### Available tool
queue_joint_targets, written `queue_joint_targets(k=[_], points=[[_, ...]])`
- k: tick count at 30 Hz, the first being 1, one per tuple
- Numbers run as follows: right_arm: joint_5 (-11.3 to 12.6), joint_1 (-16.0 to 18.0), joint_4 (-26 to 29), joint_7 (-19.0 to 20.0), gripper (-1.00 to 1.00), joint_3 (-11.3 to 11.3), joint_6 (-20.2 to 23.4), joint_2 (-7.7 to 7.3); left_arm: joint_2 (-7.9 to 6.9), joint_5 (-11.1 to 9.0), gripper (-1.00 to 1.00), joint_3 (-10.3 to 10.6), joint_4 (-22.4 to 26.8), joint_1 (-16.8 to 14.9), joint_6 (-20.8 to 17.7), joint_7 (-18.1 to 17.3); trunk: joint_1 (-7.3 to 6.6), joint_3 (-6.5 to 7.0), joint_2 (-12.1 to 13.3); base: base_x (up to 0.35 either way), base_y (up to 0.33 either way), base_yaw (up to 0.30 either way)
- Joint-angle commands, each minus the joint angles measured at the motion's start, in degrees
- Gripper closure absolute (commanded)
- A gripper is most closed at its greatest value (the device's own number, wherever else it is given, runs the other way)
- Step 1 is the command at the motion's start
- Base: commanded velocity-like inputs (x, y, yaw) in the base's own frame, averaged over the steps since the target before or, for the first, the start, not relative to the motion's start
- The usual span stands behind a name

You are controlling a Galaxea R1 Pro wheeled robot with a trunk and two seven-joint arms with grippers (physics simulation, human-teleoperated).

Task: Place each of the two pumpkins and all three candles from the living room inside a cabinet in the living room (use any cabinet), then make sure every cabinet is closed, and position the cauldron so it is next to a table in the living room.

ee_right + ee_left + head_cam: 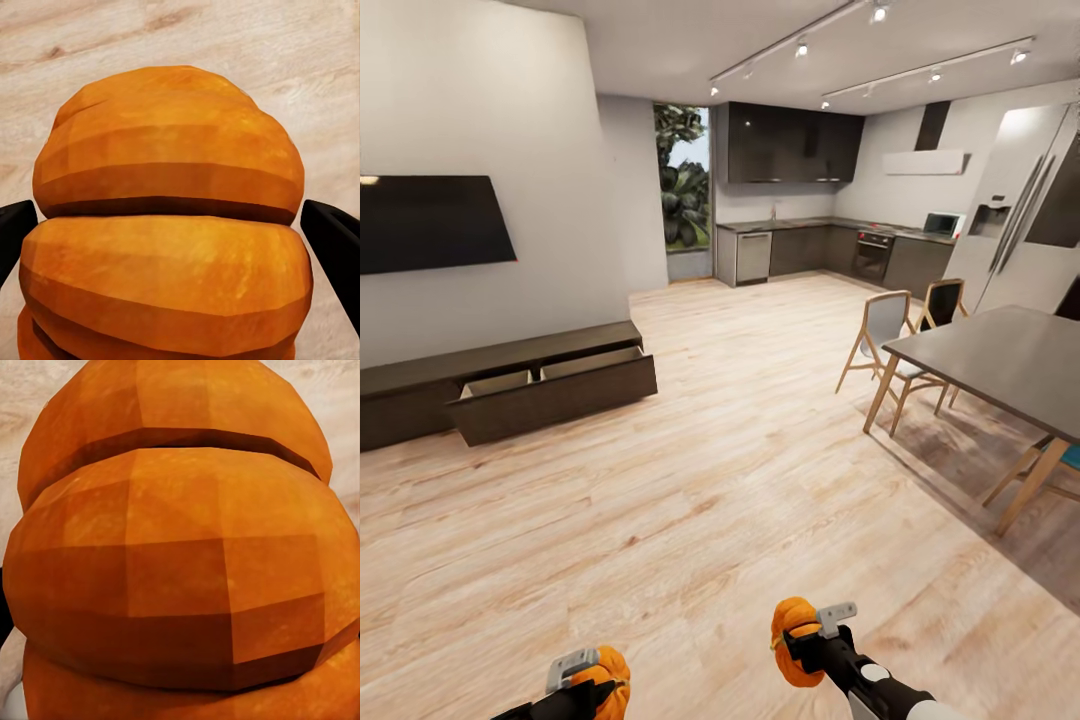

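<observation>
Each of my grippers holds one orange ribbed pumpkin low over the wood floor. My left gripper [592, 682] is shut on a pumpkin [610, 676] [180, 562]. My right gripper [807, 640] is shut on the other pumpkin [790, 640] [172, 225], with dark fingers [334, 240] on both its sides. The long, low dark-brown cabinet [420, 385] stands against the left wall, well ahead of me. Its right-hand drawer [555, 392] is pulled out, showing a tan interior. The candles and the cauldron are out of view.
A dark dining table [1000, 360] with wooden chairs [880, 335] stands at the right. A black TV [430, 222] hangs above the cabinet. Open wood floor [700, 500] lies between me and the cabinet. The kitchen [810, 250] is at the back.
</observation>
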State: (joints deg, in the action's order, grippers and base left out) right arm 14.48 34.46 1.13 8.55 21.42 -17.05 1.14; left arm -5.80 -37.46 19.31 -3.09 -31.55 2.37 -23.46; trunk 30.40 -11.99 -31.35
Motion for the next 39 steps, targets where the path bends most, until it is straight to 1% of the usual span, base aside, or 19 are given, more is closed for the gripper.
queue_joint_targets(k=[1, 6, 11, 24, 36, 39], points=[[-0.03, 0.00, 0.00, -0.02, 1.00, 0.02, 0.00, -0.01, 0.00, 0.02, 1.00, 0.02, -0.01, 0.00, 0.00, 0.00, 0.00, 0.09, 0.00, 0.000, 0.000, 0.000], [-0.06, 0.00, -0.01, -0.09, 1.00, 0.02, 0.00, 0.01, 0.00, 0.02, 1.00, 0.02, -0.01, 0.00, 0.00, 0.00, 0.00, 0.51, 0.00, 0.000, 0.000, 0.000], [-0.06, 0.00, 0.00, -0.11, 1.00, 0.02, 0.00, 0.01, 0.00, 0.02, 1.00, 0.02, 0.00, 0.00, 0.00, 0.00, 0.00, 0.61, 0.00, 0.000, 0.000, 0.000], [-0.07, 0.00, -0.12, -0.11, 1.00, 0.05, 0.00, 0.01, 0.00, 0.02, 1.00, 0.02, 0.00, 0.00, 0.00, 0.00, 0.00, 0.59, 0.00, 0.000, 0.000, 0.004], [-0.14, 0.00, -0.17, -0.11, 1.00, 0.04, 0.00, 0.09, 0.00, 0.02, 1.00, 0.02, 0.01, 0.00, 0.00, 0.00, 0.00, 0.28, 0.00, 0.000, 0.000, 0.055], [-0.08, 0.00, -0.17, -0.11, 1.00, 0.03, 0.00, 0.09, 0.00, 0.02, 1.00, 0.02, -0.02, 0.00, 0.00, 0.00, 0.00, 0.28, 0.00, 0.000, 0.000, 0.164]])
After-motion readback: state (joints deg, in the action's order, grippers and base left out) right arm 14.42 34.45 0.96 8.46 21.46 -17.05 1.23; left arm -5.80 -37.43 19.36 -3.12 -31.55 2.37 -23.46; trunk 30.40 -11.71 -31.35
